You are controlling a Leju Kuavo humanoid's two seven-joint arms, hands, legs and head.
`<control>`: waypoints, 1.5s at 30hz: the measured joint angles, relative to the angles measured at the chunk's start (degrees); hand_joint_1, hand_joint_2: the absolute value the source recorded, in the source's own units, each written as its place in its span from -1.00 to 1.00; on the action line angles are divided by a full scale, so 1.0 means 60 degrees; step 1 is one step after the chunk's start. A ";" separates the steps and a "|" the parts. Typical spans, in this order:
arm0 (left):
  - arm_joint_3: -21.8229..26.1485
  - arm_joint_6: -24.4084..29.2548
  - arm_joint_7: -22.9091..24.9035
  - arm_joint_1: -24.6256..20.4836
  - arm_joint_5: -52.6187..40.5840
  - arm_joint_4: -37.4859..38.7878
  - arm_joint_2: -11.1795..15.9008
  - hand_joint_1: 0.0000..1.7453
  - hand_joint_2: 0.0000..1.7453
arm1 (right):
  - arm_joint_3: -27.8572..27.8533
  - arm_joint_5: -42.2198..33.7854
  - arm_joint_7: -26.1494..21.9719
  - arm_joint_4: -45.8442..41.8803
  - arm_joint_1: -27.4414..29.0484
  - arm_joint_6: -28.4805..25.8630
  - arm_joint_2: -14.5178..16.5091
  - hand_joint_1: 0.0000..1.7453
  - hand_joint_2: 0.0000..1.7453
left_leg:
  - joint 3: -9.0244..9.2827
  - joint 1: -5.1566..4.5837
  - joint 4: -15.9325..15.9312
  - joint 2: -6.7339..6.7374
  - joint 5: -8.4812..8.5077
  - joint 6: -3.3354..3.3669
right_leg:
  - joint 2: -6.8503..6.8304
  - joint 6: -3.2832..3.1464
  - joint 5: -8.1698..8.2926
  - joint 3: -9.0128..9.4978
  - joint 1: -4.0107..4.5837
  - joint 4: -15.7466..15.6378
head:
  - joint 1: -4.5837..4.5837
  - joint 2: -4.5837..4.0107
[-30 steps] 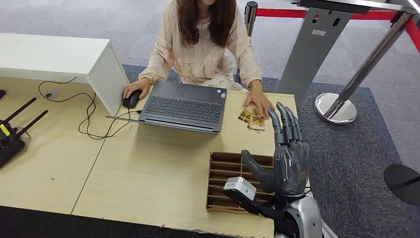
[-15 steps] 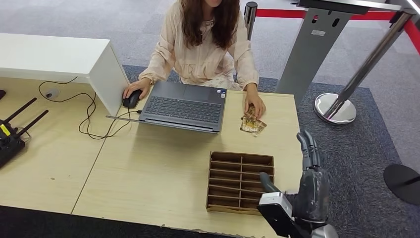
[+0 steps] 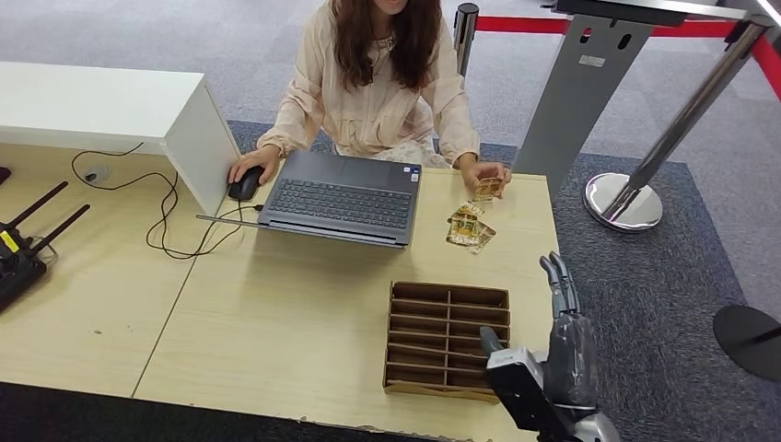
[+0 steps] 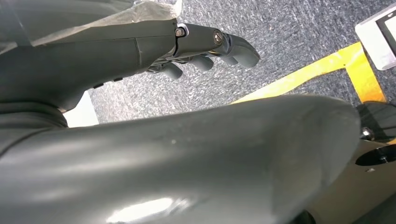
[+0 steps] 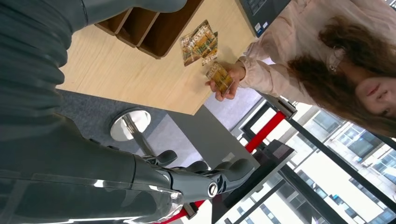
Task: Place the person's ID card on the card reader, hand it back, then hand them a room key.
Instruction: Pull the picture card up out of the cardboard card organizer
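Observation:
The person across the desk holds one gold card up in a hand, just above the desk's far right corner. A few more gold cards lie on the desk beside the laptop. My right hand stands upright at the desk's near right edge. Its fingers are straight and apart, and it holds nothing. It is well short of the cards and next to a brown slotted box. My left hand hangs over dark carpet, loosely open with nothing in it.
A grey laptop sits before the person, whose other hand rests on a black mouse. A white shelf, loose cables and a black router occupy the desk's left. Barrier posts stand to the right.
My right hand has moved a little sideways and dropped lower. The person has picked one card up off the pile.

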 joint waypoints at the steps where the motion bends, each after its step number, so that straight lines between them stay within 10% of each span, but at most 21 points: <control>1: 0.0009 0.0000 -0.0008 0.0000 -0.0004 0.0000 0.0000 -1.00 -1.00 | 0.0018 0.0042 0.0060 0.0053 -0.0022 0.0000 -0.0014 -0.81 1.00 | 0.0000 0.0000 0.0000 0.0000 0.0000 0.0000 | 0.0000 0.0000 0.0000 0.0000 0.0000 0.0000 | 0.0000 0.0000; 7: 0.0036 0.0000 -0.0020 -0.0001 -0.0012 0.0000 0.0000 -1.00 -1.00 | 0.0125 0.0360 0.0237 0.0320 -0.0052 0.0000 -0.0054 -0.60 1.00 | 0.0000 0.0000 0.0000 0.0000 0.0000 0.0000 | 0.0000 0.0000 0.0000 0.0000 0.0000 0.0000 | -0.0001 0.0000; 13: 0.0036 -0.0002 0.0034 0.0000 -0.0007 0.0000 0.0000 -1.00 -1.00 | 0.0157 0.0610 0.0346 0.0460 -0.0014 0.0000 -0.0092 0.45 1.00 | 0.0001 0.0000 0.0001 0.0001 0.0000 0.0000 | 0.0000 0.0000 0.0000 -0.0002 0.0000 0.0000 | 0.0000 0.0000; 20: 0.0036 -0.0002 0.0141 0.0003 0.0045 0.0000 0.0000 -1.00 -1.00 | 0.0062 0.0779 0.0378 0.0447 0.0202 -0.0006 -0.0177 0.33 1.00 | 0.0001 0.0000 0.0001 0.0001 0.0000 0.0000 | 0.0000 0.0000 0.0000 -0.0001 -0.0001 0.0000 | 0.0000 0.0000; 27: 0.0039 -0.0014 0.0228 0.0005 0.0108 0.0000 0.0001 -1.00 -1.00 | -0.0022 0.1015 0.0713 0.0306 0.0349 -0.0011 -0.0430 -0.58 1.00 | 0.0002 -0.0001 0.0001 0.0001 0.0000 0.0000 | 0.0000 0.0001 0.0001 -0.0001 -0.0001 0.0000 | 0.0000 0.0000; 45: 0.0062 -0.0028 0.0307 0.0005 0.0261 0.0000 0.0004 -1.00 -1.00 | 0.0295 0.0471 0.1266 -0.0833 0.0348 -0.0010 -0.1435 -0.18 1.00 | 0.0001 0.0000 0.0001 0.0001 0.0000 0.0000 | 0.0000 0.0003 0.0003 0.0001 0.0000 0.0000 | -0.0001 0.0000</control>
